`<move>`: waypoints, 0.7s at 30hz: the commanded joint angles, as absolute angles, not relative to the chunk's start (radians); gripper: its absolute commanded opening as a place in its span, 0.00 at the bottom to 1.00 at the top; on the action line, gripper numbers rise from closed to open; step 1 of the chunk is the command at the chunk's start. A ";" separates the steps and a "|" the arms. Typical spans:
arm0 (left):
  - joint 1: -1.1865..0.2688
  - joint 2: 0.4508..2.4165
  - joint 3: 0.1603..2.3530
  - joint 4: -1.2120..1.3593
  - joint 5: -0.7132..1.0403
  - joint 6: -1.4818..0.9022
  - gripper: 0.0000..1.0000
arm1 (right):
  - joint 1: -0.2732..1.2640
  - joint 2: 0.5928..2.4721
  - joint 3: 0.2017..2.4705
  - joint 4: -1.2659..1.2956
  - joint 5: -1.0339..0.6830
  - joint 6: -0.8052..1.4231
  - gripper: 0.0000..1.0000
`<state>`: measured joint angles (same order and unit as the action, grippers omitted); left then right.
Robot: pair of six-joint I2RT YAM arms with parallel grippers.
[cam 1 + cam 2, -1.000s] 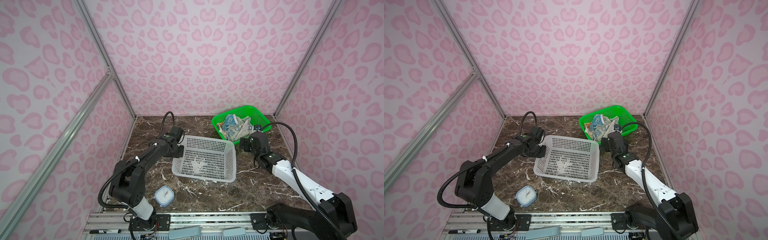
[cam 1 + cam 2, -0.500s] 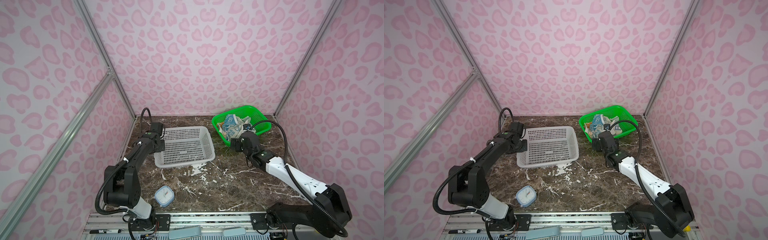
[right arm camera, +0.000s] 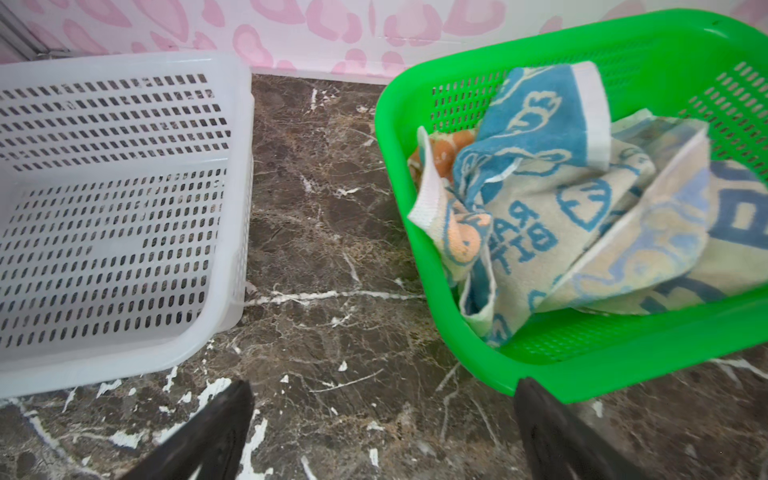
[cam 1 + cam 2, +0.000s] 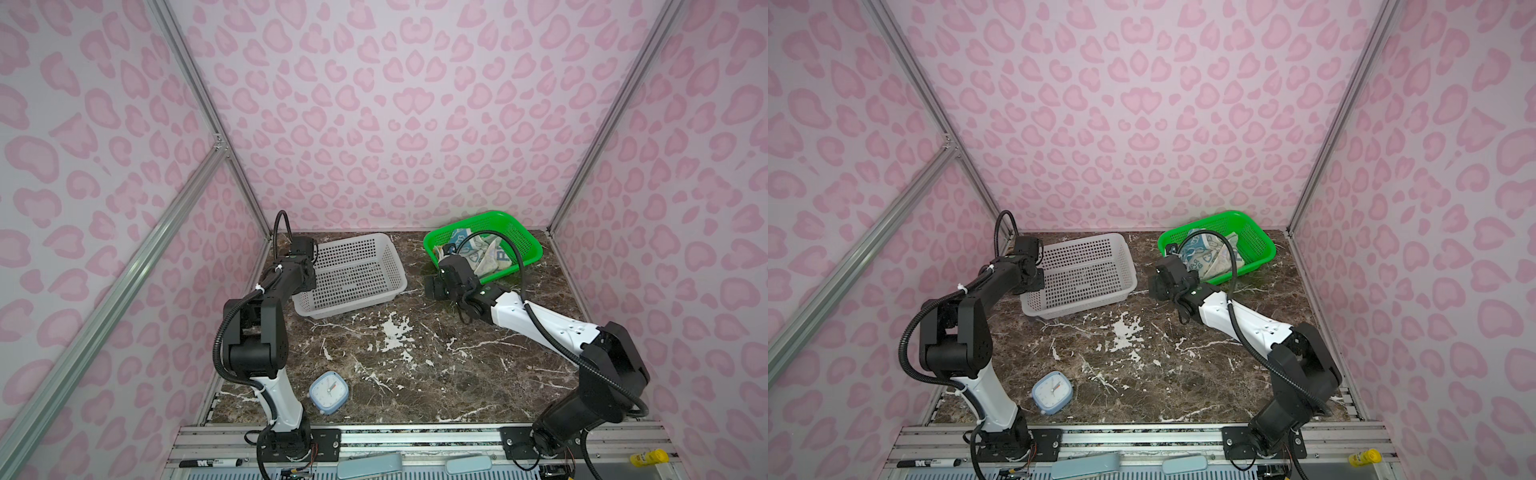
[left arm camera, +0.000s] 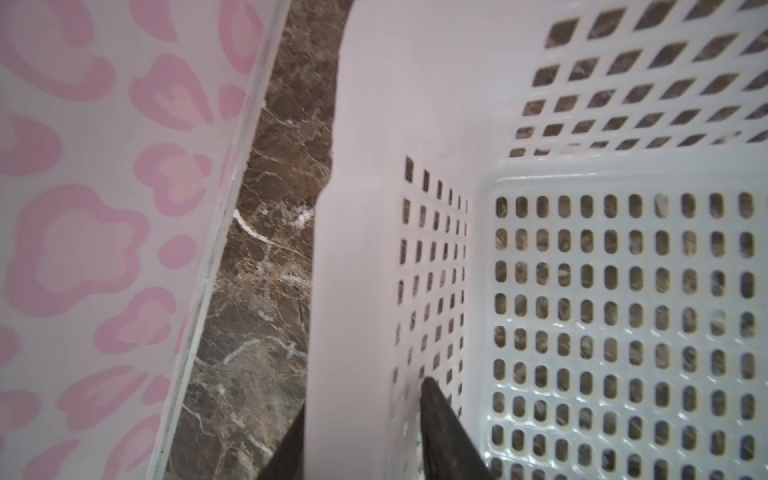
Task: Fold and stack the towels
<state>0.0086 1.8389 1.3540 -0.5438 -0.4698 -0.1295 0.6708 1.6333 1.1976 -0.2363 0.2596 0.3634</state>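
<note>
The towels (image 4: 478,253) lie crumpled together in a green basket (image 4: 528,245) at the back right; blue, cream and a little orange cloth (image 3: 561,199) shows. My right gripper (image 4: 432,286) hovers well above the marble just left of that green basket (image 3: 623,365), wide open (image 3: 384,382) and holding nothing. My left gripper (image 4: 308,269) is at the left wall of the white basket (image 4: 400,272). In the left wrist view its jaws (image 5: 365,395) stand parted astride the white rim (image 5: 353,249), one finger outside, one inside.
The white basket (image 3: 232,208) is bare inside and sits at the back left, close to the side wall. A small blue clock (image 4: 329,392) lies on the marble near the front left. A black marker (image 4: 212,462) and a yellow bottle (image 4: 646,458) rest on the front rail.
The left gripper has dragged the white basket from the middle of the table to the back left, and its jaws have widened. The right gripper has swung left, off the green basket's front.
</note>
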 commanded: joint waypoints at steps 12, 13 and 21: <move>0.012 1.584 1.351 -0.597 -0.458 -0.220 0.98 | 0.669 1.817 1.517 -0.460 0.294 0.291 1.00; 0.011 1.550 1.314 -0.603 -0.424 -0.243 0.98 | 0.667 1.827 1.537 -0.466 0.280 0.293 1.00; -0.023 1.265 1.080 -0.558 -0.145 -0.452 0.98 | 0.658 1.995 1.702 -0.476 0.107 0.351 1.00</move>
